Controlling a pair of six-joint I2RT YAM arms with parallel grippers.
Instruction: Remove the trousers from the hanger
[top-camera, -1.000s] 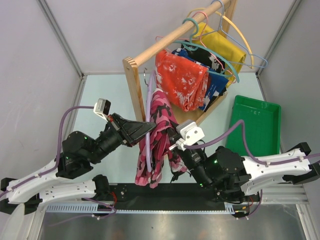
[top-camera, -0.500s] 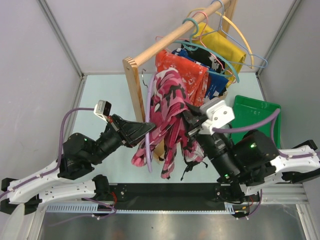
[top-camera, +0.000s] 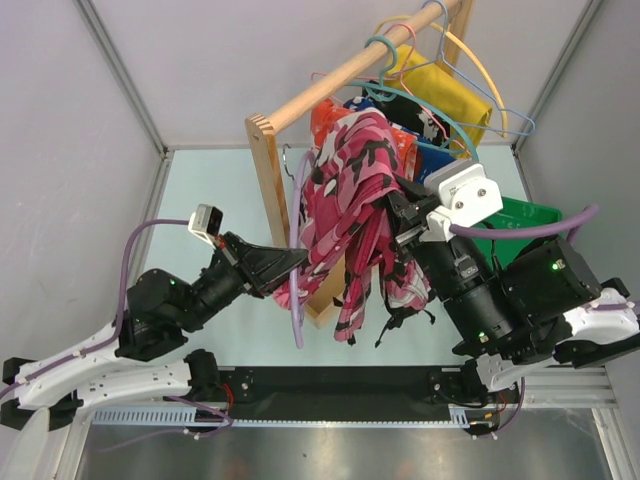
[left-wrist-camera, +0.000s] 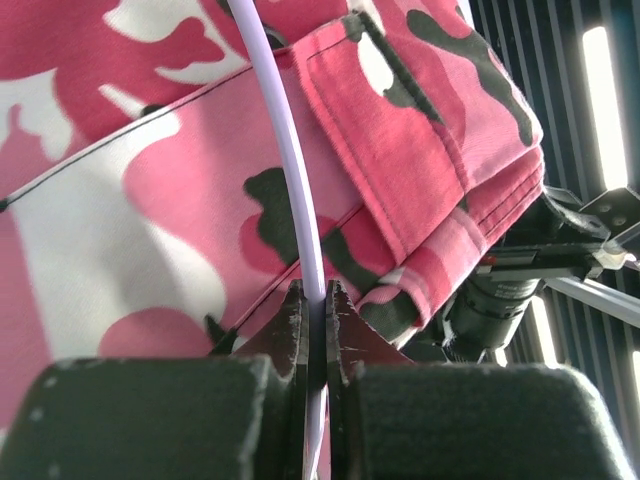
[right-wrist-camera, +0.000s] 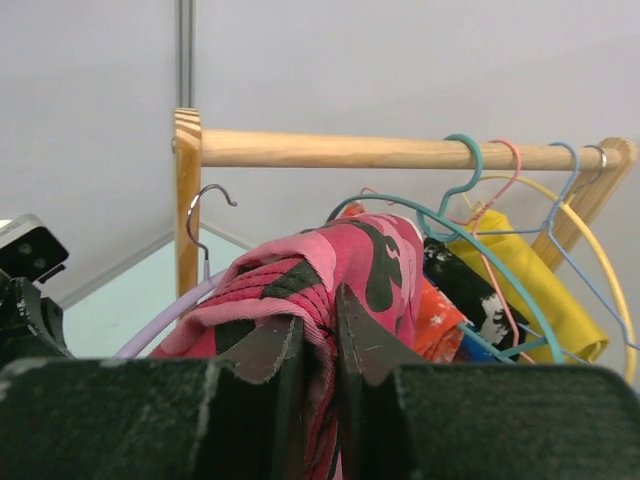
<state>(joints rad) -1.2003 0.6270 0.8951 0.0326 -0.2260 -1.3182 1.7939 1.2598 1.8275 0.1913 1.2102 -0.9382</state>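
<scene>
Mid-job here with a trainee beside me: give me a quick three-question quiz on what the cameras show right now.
1. True or false: the left jaws are shut on the hanger.
2. What do the right jaws grip? A the trousers; B the wooden rail; C the teal hanger.
3. Fill in: the green bin sits on the robot's ___ side.
Key: 1 true; 2 A; 3 right.

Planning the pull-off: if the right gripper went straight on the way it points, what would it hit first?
The right gripper, shut on the trousers, would likely meet the orange garment next; depth is unclear.
</scene>
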